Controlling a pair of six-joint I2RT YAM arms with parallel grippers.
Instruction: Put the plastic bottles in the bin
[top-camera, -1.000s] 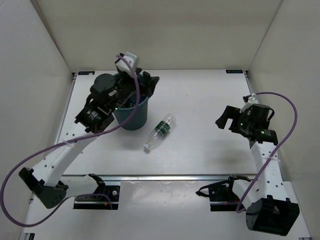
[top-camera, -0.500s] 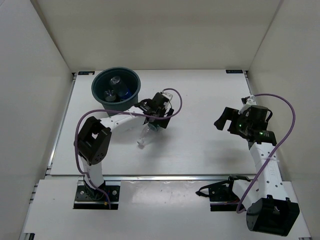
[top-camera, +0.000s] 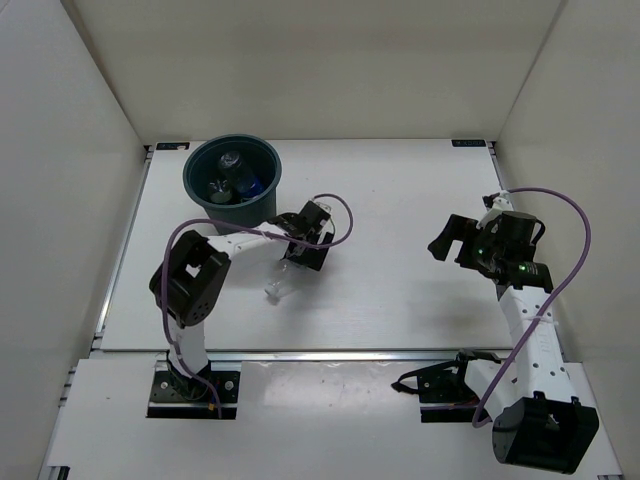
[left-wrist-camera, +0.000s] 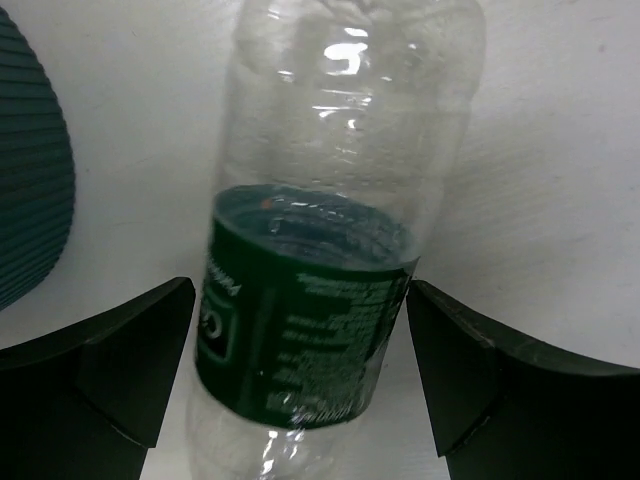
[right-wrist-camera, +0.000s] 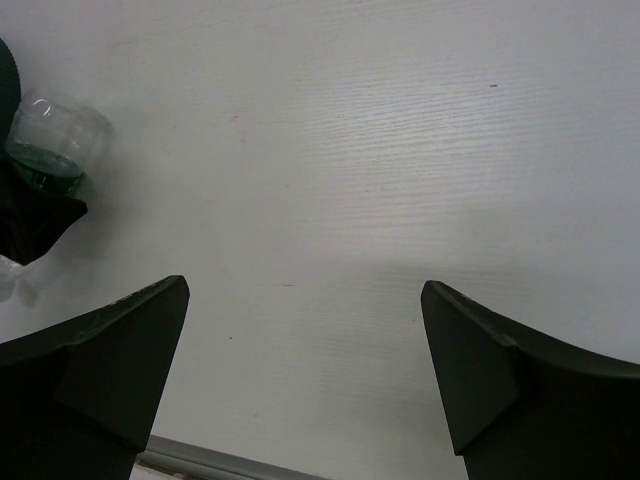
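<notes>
One clear plastic bottle (top-camera: 281, 277) with a green label lies on the white table, cap toward the near left. My left gripper (top-camera: 300, 252) is open and low over it. In the left wrist view the bottle (left-wrist-camera: 340, 120) fills the gap of the left gripper (left-wrist-camera: 300, 290); the right finger touches the label and the left stands just off it. The teal-grey bin (top-camera: 196, 186) stands at the far left with several bottles inside. My right gripper (top-camera: 447, 240) is open and empty over bare table at the right, as the right wrist view (right-wrist-camera: 305, 300) shows.
The bin's ribbed wall (left-wrist-camera: 30, 200) is close to the left of my left gripper. The right wrist view shows the bottle's base (right-wrist-camera: 50, 140) far off at its left edge. White walls enclose the table on three sides.
My left arm came almost straight down to the bottle on the table, then slid a little toward the near left. The bottle shifted slightly that way. The right arm has not moved.
</notes>
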